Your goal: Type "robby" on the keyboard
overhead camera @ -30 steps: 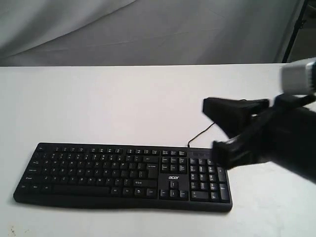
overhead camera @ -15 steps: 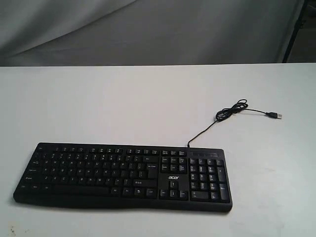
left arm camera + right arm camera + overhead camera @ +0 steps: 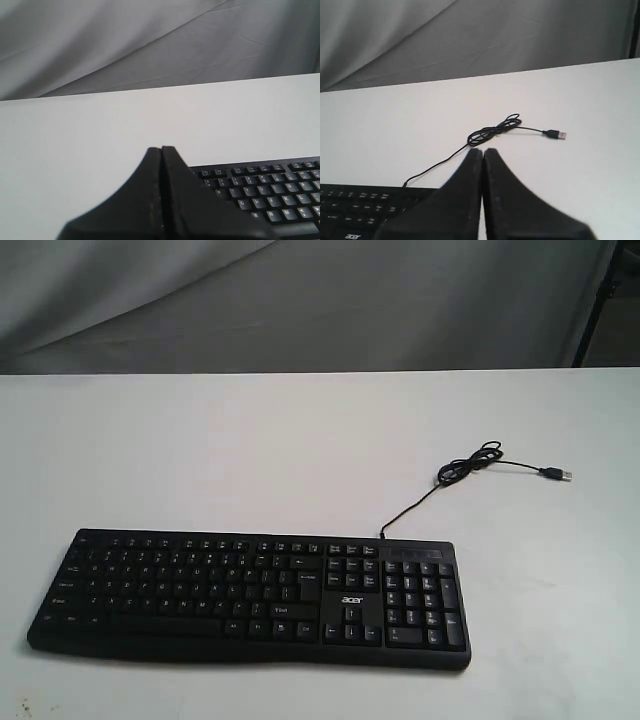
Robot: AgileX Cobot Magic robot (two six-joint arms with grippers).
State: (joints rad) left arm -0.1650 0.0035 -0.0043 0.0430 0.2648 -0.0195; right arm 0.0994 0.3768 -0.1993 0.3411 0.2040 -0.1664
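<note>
The black keyboard (image 3: 250, 595) with number pad and white "acer" logo lies flat near the table's front edge. Its thin cable (image 3: 455, 475) runs back right to a small coil and a loose USB plug (image 3: 555, 474). Neither arm shows in the exterior view. My left gripper (image 3: 161, 148) is shut and empty; part of the keyboard (image 3: 270, 192) shows just beyond its tip. My right gripper (image 3: 483, 150) is shut and empty, the keyboard's number-pad end (image 3: 360, 207) showing to one side and the coiled cable (image 3: 495, 130) beyond its tip.
The white table (image 3: 250, 450) stretches behind the keyboard to a grey cloth backdrop (image 3: 300, 300). A dark stand leg (image 3: 598, 300) rises at the far right corner.
Two seconds ago the right arm hung over the keyboard's number-pad end in the exterior view. It withdrew out of that view by one second ago; nothing on the table has moved since.
</note>
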